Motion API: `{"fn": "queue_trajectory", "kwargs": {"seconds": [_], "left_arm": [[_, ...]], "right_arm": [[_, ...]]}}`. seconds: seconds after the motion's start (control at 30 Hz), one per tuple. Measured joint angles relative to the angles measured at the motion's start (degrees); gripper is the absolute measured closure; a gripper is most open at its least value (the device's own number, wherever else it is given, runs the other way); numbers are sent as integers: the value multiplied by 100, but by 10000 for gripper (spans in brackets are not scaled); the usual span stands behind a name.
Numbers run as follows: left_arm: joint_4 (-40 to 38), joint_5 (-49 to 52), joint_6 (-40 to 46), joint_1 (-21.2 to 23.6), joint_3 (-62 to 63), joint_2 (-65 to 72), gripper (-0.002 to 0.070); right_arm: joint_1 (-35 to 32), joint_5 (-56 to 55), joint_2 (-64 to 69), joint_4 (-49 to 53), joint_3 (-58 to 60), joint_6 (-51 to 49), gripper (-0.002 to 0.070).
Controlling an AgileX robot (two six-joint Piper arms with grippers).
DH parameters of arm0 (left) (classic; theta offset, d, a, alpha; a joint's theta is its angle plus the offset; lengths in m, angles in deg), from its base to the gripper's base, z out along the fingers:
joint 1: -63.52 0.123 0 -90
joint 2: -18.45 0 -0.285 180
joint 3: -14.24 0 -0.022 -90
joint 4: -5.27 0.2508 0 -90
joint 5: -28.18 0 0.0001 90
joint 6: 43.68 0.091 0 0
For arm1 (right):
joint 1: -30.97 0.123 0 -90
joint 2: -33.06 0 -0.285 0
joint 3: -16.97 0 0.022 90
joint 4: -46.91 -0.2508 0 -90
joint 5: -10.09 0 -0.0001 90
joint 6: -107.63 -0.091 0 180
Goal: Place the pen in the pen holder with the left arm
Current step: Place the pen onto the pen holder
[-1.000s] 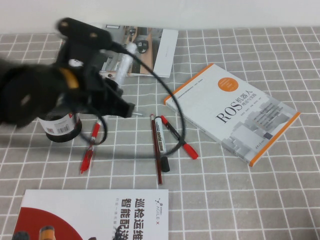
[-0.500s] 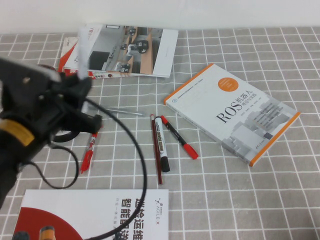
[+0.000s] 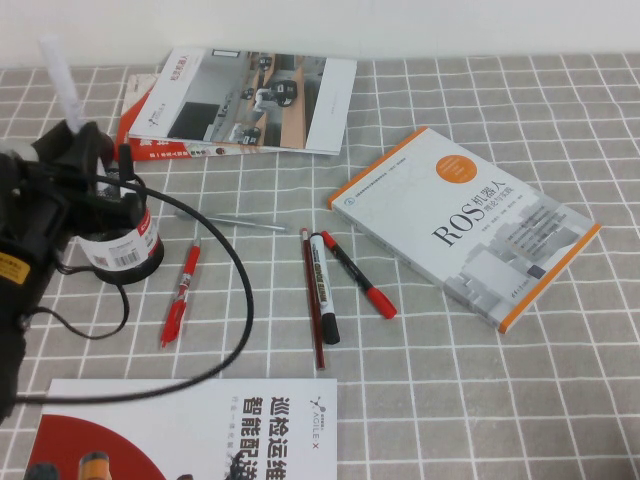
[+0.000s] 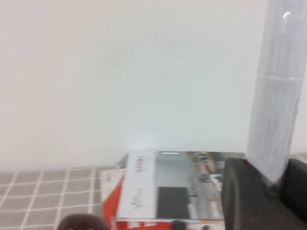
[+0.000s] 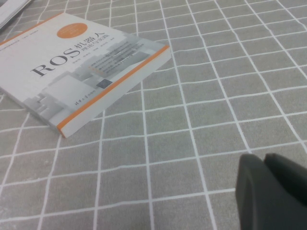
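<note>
1. Since half a second ago the left arm [image 3: 30,260] has drawn back toward the table's left edge, so the pen holder [image 3: 120,240] — hidden behind it then — now shows in part.
2. Left gripper [image 3: 75,150] sits just above and left of the holder's rim, its fingers [image 4: 244,191] clamped on the pen [image 3: 60,80].
3. That white pen stands nearly upright, its long axis close to vertical, the free end up and leaning slightly left and away; its lower end is hidden in the gripper.
4. From the left wrist camera the pen [image 4: 278,91] rises as a pale column against the wall, with a magazine [image 4: 177,189] lying beyond.
5. Right gripper [image 5: 276,191] hovers low over the checked cloth [image 5: 192,120] near the ROS book [image 5: 86,67]; only its dark tip shows — I cannot tell whether it is apart or together.
6. On the cloth right of the holder lie a red pen [image 3: 180,295] and a black-capped marker [image 3: 322,285].
</note>
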Motion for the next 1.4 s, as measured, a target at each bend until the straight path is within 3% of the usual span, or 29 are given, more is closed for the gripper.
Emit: {"fn": "queue_trajectory", "kwargs": {"seconds": [0.33, 0.97, 1.03, 1.27, 1.4], "left_arm": [[-698, -652, -39, 115, 40, 1066, 566], [-714, -745, -52, 115, 166, 1599, 561], [-723, -670, -52, 115, 166, 1609, 535], [-1005, -670, -52, 115, 166, 1608, 330], [-1160, -685, 7, 115, 155, 1486, 300]], "right_arm": [[0, 0, 0, 0, 0, 0, 692], [0, 0, 0, 0, 0, 0, 692], [0, 0, 0, 0, 0, 0, 691], [0, 0, 0, 0, 0, 0, 692], [0, 0, 0, 0, 0, 0, 691]]}}
